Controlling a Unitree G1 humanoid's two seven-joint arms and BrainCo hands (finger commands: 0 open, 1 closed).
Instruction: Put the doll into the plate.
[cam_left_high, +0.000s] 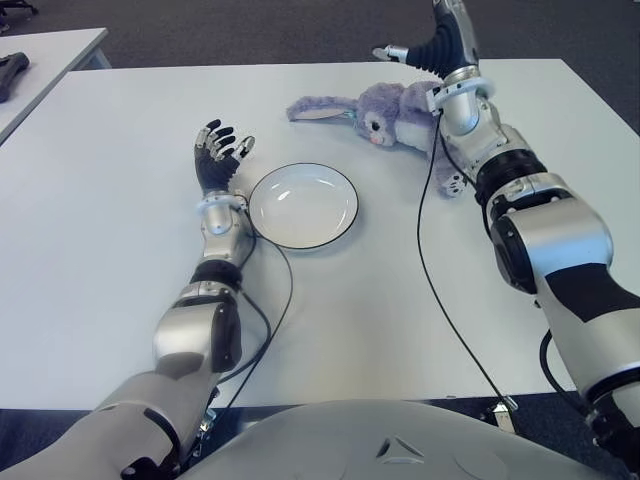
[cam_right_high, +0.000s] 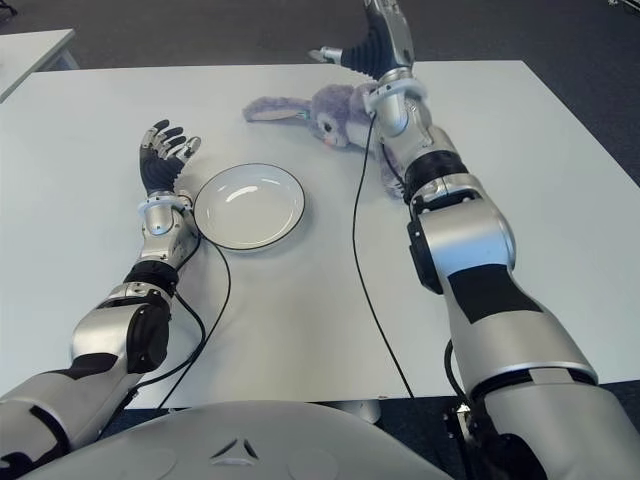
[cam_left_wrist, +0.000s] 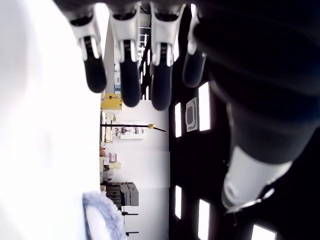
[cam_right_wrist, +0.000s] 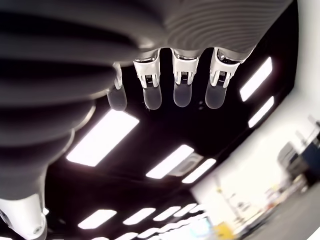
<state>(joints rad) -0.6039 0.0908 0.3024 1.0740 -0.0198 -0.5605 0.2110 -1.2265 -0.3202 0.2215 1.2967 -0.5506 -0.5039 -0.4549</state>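
Right hand (cam_left_high: 440, 45) hangs above the doll (cam_left_high: 385, 110) near the table's far edge, fingers spread, empty; a shallow grab could drag it past the plate (cam_left_high: 303, 205), where the left hand (cam_left_high: 215, 160) waits unclenched

Head cameras: you look forward and down from the robot's head at the white table (cam_left_high: 120, 300), with both arms reaching away from you.
Stereo overlap: your 2 eye views share the plate (cam_left_high: 303, 206), the doll (cam_left_high: 385, 110), the left hand (cam_left_high: 218, 157) and the right hand (cam_right_high: 372, 45); the right eye shows everything shifted toward the left edge.
Left wrist camera: you sit close behind the left hand's fingers (cam_left_wrist: 131, 85), facing along them across the table top to the room beyond; a purple scrap of the doll (cam_left_wrist: 100, 216) shows.
Right wrist camera: you sit very close under the right hand's fingers (cam_right_wrist: 184, 90), facing up at ceiling lights (cam_right_wrist: 102, 137).
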